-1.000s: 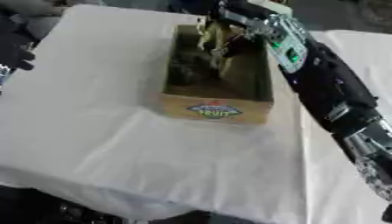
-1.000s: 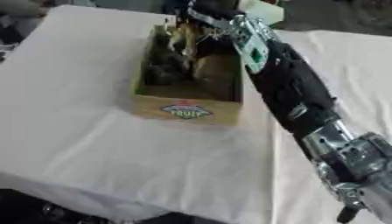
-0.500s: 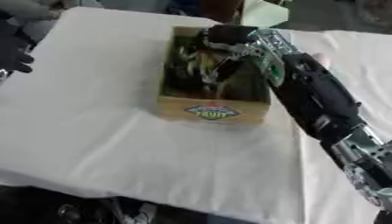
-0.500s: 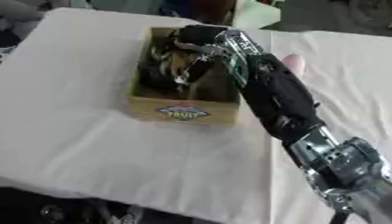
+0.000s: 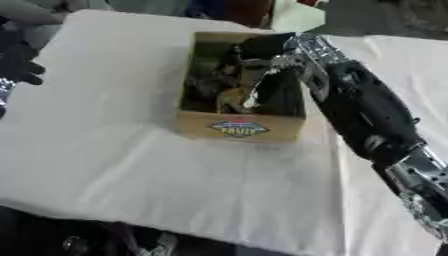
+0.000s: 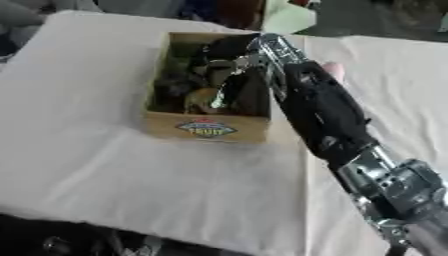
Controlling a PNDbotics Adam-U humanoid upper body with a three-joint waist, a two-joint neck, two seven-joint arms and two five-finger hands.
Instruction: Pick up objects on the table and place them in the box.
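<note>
A cardboard box [image 5: 238,128] with a fruit label on its front stands on the white-clothed table [image 5: 131,165]. Dark and tan objects [image 5: 210,90] lie jumbled inside it. My right arm comes in from the lower right, and my right hand [image 5: 261,52] is down inside the box over its far right part, above the objects. It holds nothing. A small pink thing [image 6: 332,70] lies on the cloth just right of my forearm. My left hand [image 5: 19,60] rests open at the left edge, well away from the box.
A pale green and white object [image 5: 296,17] stands just beyond the box at the table's far edge. A second white-covered surface [image 5: 411,65] lies to the right, under my arm. The cloth's front edge [image 5: 175,225] drops off near the bottom.
My right hand has come down from above the box's far end into the box, carrying a dangling tan and dark thing with it, and has opened to let it go. The left hand has stayed at the left edge.
</note>
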